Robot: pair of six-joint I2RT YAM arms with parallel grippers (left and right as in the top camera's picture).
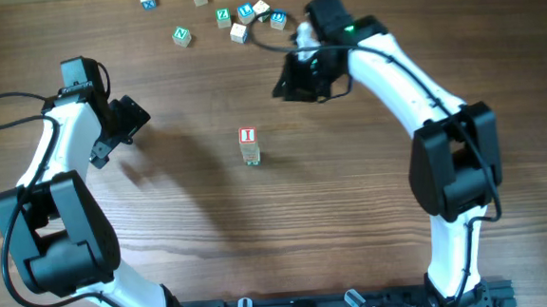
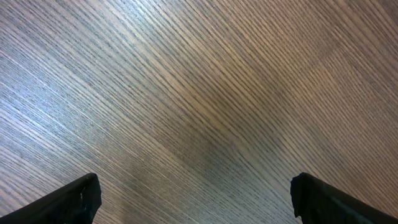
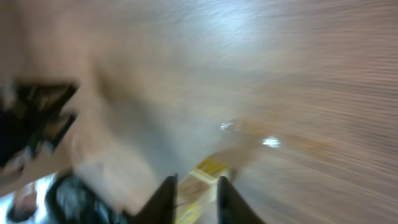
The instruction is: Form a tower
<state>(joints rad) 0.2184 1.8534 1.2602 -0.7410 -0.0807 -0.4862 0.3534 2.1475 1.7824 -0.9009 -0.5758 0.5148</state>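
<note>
Overhead, the tower (image 1: 247,146) stands mid-table as a short column with a red letter on top; its cube count cannot be read from above. Several loose letter cubes (image 1: 238,32) lie well apart at the far edge, so most of the stacking looks undone. The left gripper (image 1: 127,122) hangs off to the side, and the right gripper (image 1: 293,81) sits between tower and loose cubes. The left wrist view adds that the left gripper is spread wide over bare wood, holding nothing. The blurred right wrist view shows parted, empty jaws with the standing tower beyond them.
</note>
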